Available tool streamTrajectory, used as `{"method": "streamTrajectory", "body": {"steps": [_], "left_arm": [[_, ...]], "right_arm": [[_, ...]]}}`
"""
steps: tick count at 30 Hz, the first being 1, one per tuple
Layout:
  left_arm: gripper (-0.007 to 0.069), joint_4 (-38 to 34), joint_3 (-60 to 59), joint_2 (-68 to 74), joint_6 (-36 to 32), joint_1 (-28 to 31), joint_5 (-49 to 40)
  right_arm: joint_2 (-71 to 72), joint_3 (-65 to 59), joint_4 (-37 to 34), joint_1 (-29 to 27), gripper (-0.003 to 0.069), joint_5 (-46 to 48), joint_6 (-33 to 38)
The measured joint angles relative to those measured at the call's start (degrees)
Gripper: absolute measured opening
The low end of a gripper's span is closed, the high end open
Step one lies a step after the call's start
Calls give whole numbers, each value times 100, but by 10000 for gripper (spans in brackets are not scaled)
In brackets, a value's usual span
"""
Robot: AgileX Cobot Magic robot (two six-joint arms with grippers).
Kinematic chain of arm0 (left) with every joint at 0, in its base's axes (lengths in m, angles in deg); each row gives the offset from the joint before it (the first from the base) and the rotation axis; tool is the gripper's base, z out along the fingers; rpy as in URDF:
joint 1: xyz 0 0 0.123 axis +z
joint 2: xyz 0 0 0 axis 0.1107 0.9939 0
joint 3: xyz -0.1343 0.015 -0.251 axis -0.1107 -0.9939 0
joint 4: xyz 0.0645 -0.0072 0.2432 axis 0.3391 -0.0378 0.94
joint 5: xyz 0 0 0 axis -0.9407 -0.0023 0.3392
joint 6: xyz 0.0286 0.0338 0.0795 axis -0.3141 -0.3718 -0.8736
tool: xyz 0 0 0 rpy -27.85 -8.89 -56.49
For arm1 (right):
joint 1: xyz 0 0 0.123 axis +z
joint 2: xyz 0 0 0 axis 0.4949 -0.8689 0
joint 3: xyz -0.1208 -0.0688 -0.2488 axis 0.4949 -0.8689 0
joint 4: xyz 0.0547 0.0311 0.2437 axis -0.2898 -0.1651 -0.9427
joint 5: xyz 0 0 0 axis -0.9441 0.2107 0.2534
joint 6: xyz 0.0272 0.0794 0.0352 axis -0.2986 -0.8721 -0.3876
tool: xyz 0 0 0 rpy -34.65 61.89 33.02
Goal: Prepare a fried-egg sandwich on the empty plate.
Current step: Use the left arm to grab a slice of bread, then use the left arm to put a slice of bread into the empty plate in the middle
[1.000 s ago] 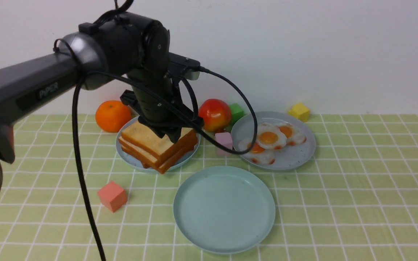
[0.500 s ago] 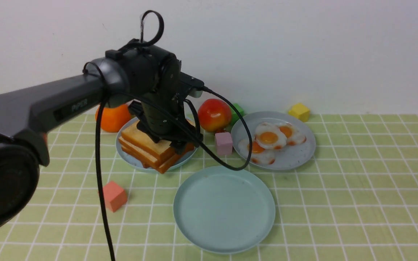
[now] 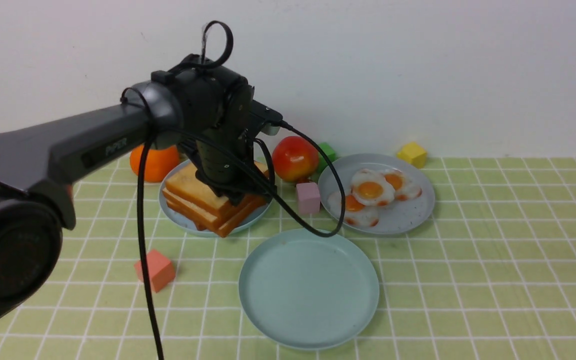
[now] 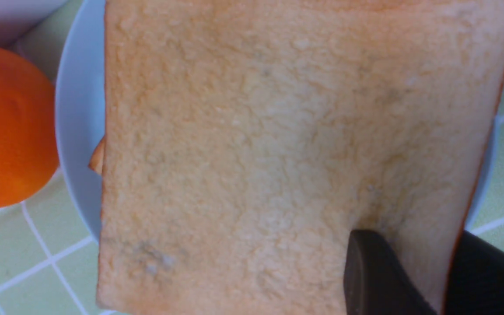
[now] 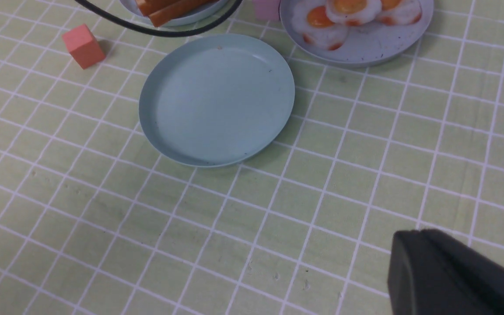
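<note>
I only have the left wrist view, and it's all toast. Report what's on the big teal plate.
Observer: Nothing. The empty plate is bare.
Operator: Give me the eggs' position.
Observer: Three fried eggs overlap on the grey plate, to the right of the toast stack.
Operator: Now locate the right gripper.
Observer: Only a dark tip of the right gripper shows, over bare tablecloth, nearer the robot than the empty plate. I cannot tell whether it is open or shut.
</note>
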Motion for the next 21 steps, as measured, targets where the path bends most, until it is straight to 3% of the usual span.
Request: {"method": "streamTrajectory", "body": {"steps": [6, 11, 21], "left_arm": [[127, 18, 78, -430, 0, 6, -247], [122, -87, -1, -1127, 0, -195, -807], [122, 47, -1598, -1713, -65, -1866, -76]], "right_arm": [[0, 0, 0, 0, 28, 6, 0], [0, 0, 11, 0, 31, 6, 0], [0, 0, 113, 0, 32, -31, 4]]}}
